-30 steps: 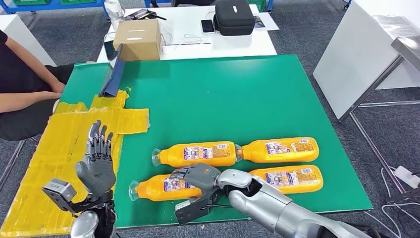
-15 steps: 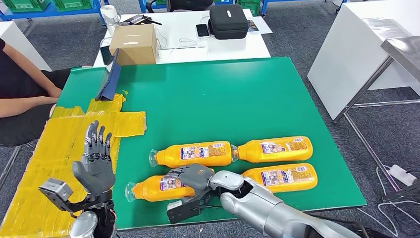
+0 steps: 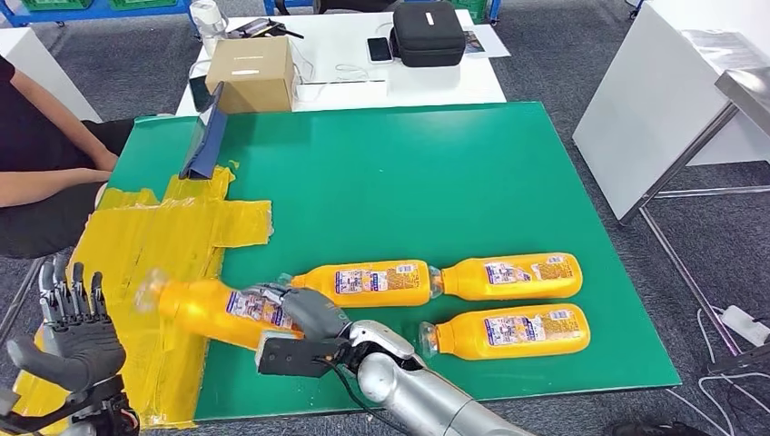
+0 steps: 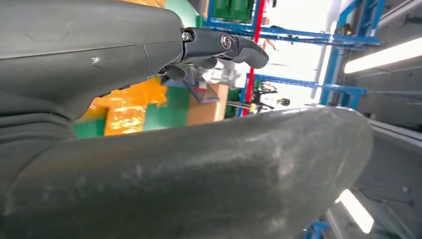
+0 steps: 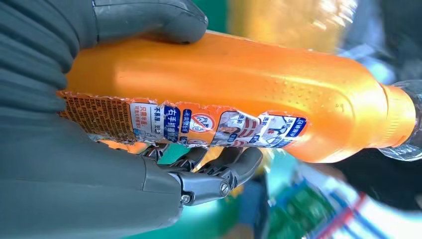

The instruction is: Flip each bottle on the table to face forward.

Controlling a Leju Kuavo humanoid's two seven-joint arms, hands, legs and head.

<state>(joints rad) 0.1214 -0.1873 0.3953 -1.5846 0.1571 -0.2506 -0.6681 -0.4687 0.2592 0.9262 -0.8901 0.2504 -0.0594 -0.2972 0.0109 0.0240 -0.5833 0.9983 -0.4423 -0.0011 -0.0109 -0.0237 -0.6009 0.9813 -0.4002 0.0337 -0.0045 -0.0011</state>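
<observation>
Step in hand looks like the handover to the left hand — right hand (image 3: 304,313) has its fingers clamped round one orange bottle (image 3: 218,311), lifted near-left over yellow tape (image 3: 136,245). Next: bring it to the left hand, which takes hold of it. Left hand (image 3: 73,331) — fingers apart, holding nothing. White table (image 3: 345,77) beyond.

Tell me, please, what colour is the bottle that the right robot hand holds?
Orange bottle, clearest in the right wrist view.

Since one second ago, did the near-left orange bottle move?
Yes. The right hand carried the bottle left, from the green mat over the yellow tape.
</observation>
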